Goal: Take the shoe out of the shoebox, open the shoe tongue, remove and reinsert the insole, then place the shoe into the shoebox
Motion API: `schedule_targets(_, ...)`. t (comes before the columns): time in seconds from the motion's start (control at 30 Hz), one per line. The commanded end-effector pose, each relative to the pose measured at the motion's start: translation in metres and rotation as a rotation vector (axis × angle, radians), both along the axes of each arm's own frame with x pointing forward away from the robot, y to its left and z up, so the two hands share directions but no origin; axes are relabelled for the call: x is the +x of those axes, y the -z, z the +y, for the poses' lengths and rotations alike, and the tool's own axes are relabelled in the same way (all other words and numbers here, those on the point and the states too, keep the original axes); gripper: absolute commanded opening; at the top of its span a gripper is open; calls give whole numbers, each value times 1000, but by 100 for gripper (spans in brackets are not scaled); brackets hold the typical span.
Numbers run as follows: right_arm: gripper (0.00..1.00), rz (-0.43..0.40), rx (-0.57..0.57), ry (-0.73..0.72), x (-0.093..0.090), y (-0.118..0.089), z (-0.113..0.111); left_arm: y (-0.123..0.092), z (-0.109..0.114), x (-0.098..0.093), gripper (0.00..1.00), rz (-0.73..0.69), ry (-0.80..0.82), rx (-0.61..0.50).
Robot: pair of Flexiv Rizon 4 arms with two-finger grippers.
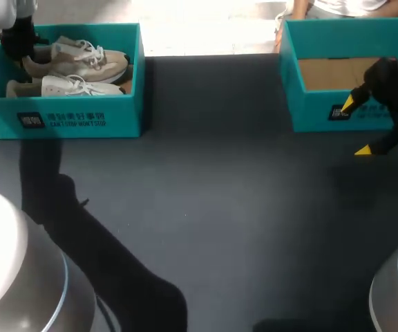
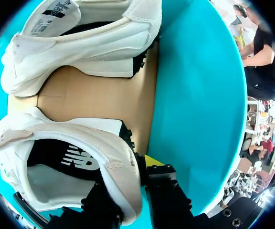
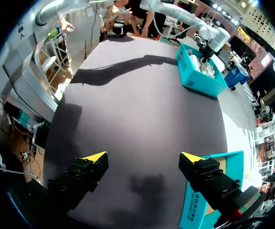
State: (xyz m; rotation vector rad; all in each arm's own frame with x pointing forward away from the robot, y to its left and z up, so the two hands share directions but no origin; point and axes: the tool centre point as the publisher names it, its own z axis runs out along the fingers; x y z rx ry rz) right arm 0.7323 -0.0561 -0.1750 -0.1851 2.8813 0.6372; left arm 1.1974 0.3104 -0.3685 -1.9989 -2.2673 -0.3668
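Two white-and-beige shoes lie side by side in the left teal shoebox (image 1: 61, 117), their heels towards the box's left end. My left gripper (image 1: 19, 43) is down in the box's back left corner, over the rear shoe (image 1: 81, 61). In the left wrist view it (image 2: 128, 179) is shut on that shoe's heel collar (image 2: 121, 164), one finger inside the opening and one outside. The other shoe (image 2: 89, 45) lies ahead of it on the cardboard floor. My right gripper (image 1: 356, 126) hangs open and empty in front of the right teal box (image 1: 323, 114).
The right teal box shows only its brown cardboard floor (image 1: 334, 72). In the right wrist view, the dark tabletop (image 3: 137, 109) stretches between the open right gripper (image 3: 143, 157) and the far left shoebox (image 3: 197, 78).
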Motion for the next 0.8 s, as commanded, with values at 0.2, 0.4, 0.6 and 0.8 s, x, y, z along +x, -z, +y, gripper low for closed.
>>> schedule_targets(0.2, 100, 3, -3, 0, 1, 0, 1, 12, 1, 12, 46, 55, -20, 5)
schedule_targets(0.4, 100, 3, -3, 0, 1, 0, 1, -4, 0, 3, 76, 40, -11, -33)
schedule_targets(0.6, 100, 3, -3, 0, 1, 0, 1, -28, -4, -2, 85, 12, -1, -87)
schedule_targets(0.8, 100, 3, -3, 0, 1, 0, 1, -47, -5, -9, 91, -5, -16, -125)
